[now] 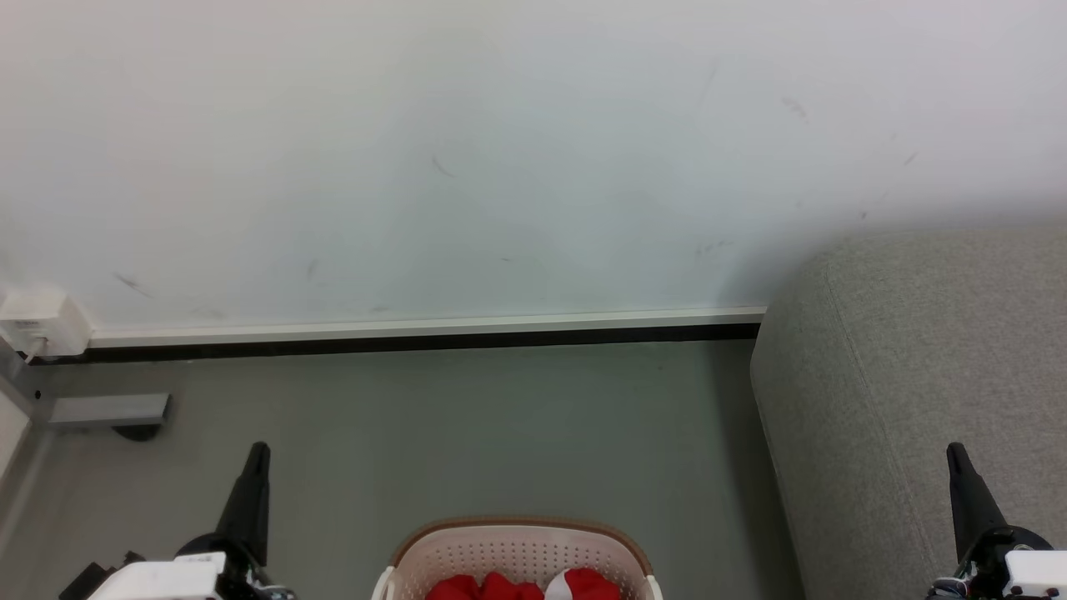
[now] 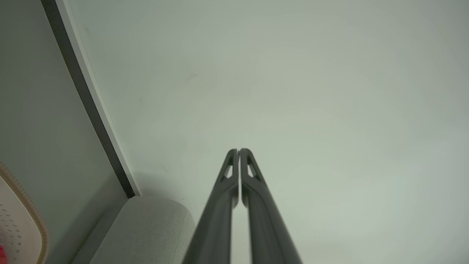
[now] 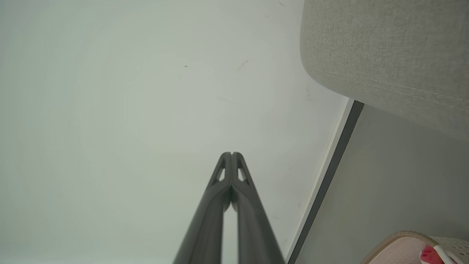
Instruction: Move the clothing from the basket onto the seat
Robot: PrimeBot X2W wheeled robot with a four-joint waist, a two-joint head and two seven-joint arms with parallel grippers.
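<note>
The cream basket [image 1: 517, 550] with its brown rim stands on the floor at the bottom centre of the head view, red clothing [image 1: 500, 588] with a white patch lying inside it. The grey seat [image 1: 909, 375] fills the right side. My left gripper [image 1: 259, 450] points up to the left of the basket, shut and empty, well apart from it. My right gripper [image 1: 954, 450] is shut and empty in front of the seat. In the left wrist view the left gripper [image 2: 239, 150] faces the wall, basket rim [image 2: 34, 216] at lower left. The right gripper [image 3: 232, 153] also faces the wall, seat [image 3: 388, 55] at upper right.
A white wall with a white and black skirting [image 1: 417, 333] runs behind the grey floor [image 1: 500, 425]. At far left a white power adapter [image 1: 37, 321] sits on the wall above a grey metal bracket [image 1: 108, 410]. Open floor lies between basket and wall.
</note>
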